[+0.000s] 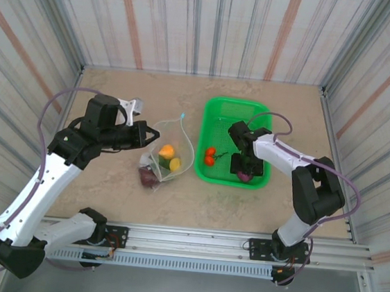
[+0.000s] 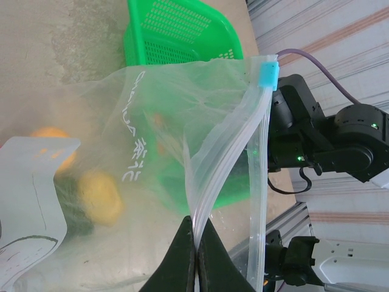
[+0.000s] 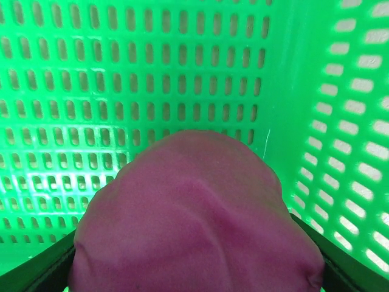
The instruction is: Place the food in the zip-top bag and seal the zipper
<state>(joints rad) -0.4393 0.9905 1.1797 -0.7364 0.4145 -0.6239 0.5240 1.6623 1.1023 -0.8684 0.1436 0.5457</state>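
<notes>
The clear zip-top bag (image 1: 168, 154) lies left of the basket with its mouth lifted. My left gripper (image 1: 151, 136) is shut on the bag's mouth edge; in the left wrist view the fingertips (image 2: 197, 234) pinch the zipper strip (image 2: 258, 170), and the light-blue slider (image 2: 268, 72) sits at its far end. Inside the bag are orange (image 1: 167, 151), yellow (image 2: 100, 194) and dark red (image 1: 148, 176) food pieces. My right gripper (image 1: 243, 166) reaches down into the basket. Its fingers (image 3: 340, 267) flank and touch a magenta food piece (image 3: 194, 207). Two orange-red pieces (image 1: 210, 156) lie in the basket.
The green mesh basket (image 1: 237, 105) stands right of centre on the beige table, its wall (image 3: 152, 79) close around my right gripper. Striped walls enclose the table on three sides. The aluminium rail (image 1: 192, 240) runs along the near edge.
</notes>
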